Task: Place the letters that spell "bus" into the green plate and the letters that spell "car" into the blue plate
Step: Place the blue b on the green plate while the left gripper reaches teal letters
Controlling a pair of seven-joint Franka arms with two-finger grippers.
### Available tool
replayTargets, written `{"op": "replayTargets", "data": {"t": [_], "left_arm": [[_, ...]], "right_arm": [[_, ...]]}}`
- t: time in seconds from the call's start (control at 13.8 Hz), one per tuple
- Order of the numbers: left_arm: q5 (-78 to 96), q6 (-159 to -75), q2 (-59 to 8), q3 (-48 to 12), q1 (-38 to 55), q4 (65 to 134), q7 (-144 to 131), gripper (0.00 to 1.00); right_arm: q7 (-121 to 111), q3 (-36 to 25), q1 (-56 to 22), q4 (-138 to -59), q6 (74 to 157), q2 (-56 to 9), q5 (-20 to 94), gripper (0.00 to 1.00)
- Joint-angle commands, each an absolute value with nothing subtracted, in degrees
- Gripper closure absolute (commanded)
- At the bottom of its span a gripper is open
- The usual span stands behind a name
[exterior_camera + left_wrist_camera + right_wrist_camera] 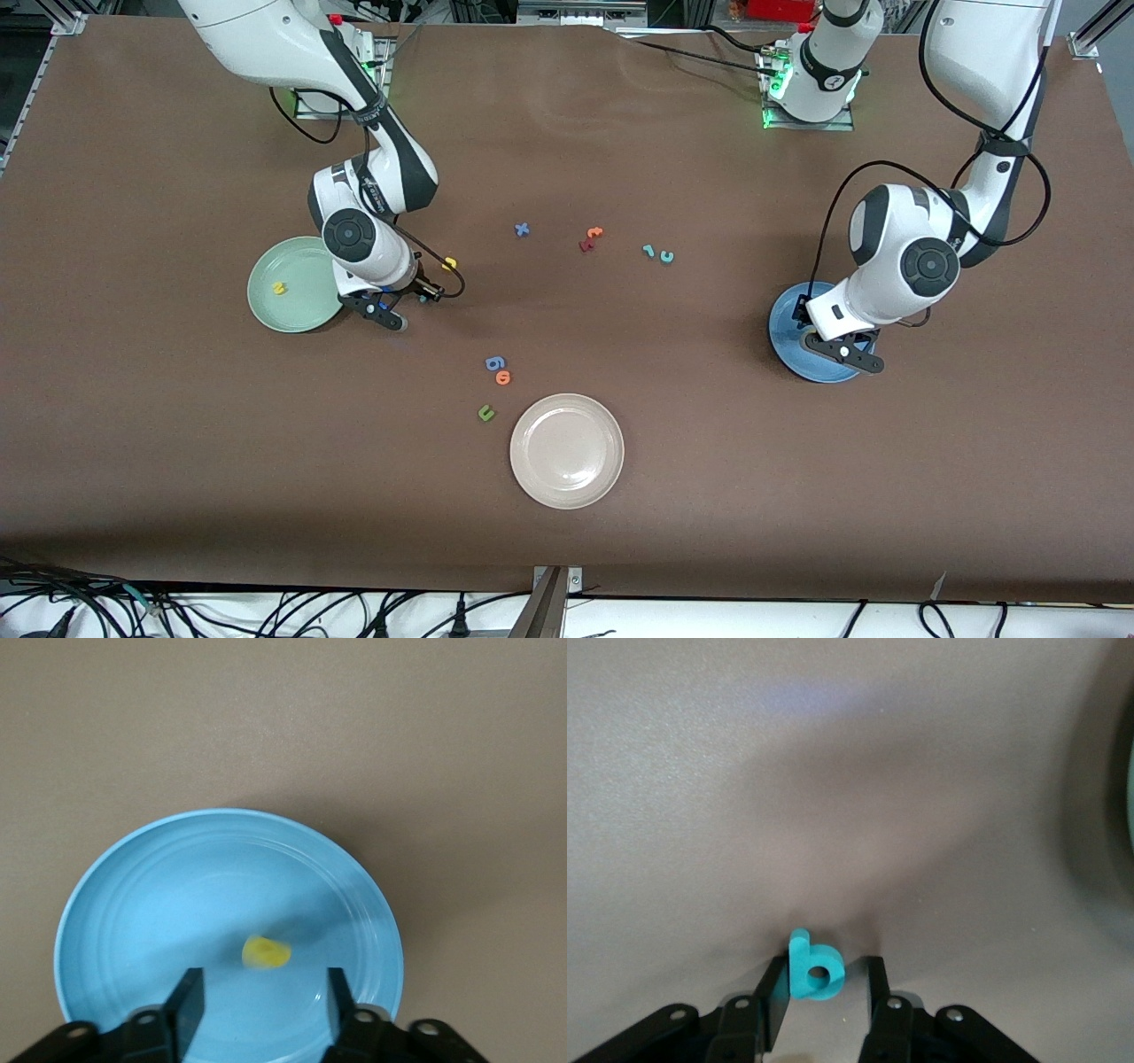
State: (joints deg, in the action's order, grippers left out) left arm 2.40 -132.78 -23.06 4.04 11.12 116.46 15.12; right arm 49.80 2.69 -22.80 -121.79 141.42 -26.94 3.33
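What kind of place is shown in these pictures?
Probably a robotics lab: a wide brown-covered work table, two white robot arms bolted along its edge, bundled black cables, and small foam letters laid out as test items.

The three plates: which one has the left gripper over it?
The blue plate, at the left arm's end of the table, with a yellow letter in it. The left gripper hangs over it; the green plate and beige-white plate do not.

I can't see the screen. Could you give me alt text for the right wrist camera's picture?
A small teal b-shaped foam letter stands on the brown table between the right gripper's two black fingers, one finger against it and a small gap at the other. The green plate's edge shows at the picture's border.
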Motion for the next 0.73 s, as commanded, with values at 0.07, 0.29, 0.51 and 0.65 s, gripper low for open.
{"op": "replayTargets", "data": {"t": [0.07,0.29,0.51,0.65], "left_arm": [[3.1,-125.2,-24.5,1.8,11.9,111.1,7.5,0.17],[3.4,-124.3,-24.5,-4.6,12.8,111.7,-5.3,0.17],[3.4,-124.3,-24.3,-12.0,12.8,112.8,-18.1,0.18],[2.6,-124.5,-23.6,-16.2,12.7,114.6,-25.1,0.19]], "right_arm": [[49.4,2.8,-22.6,-125.0,145.3,-25.8,3.8,0.61],[49.2,2.7,-22.6,-125.0,145.2,-25.8,3.8,0.81],[49.0,2.7,-22.6,-124.7,144.7,-25.7,3.8,0.97],[48.7,2.6,-22.6,-124.0,144.0,-25.2,3.7,0.97]]}}
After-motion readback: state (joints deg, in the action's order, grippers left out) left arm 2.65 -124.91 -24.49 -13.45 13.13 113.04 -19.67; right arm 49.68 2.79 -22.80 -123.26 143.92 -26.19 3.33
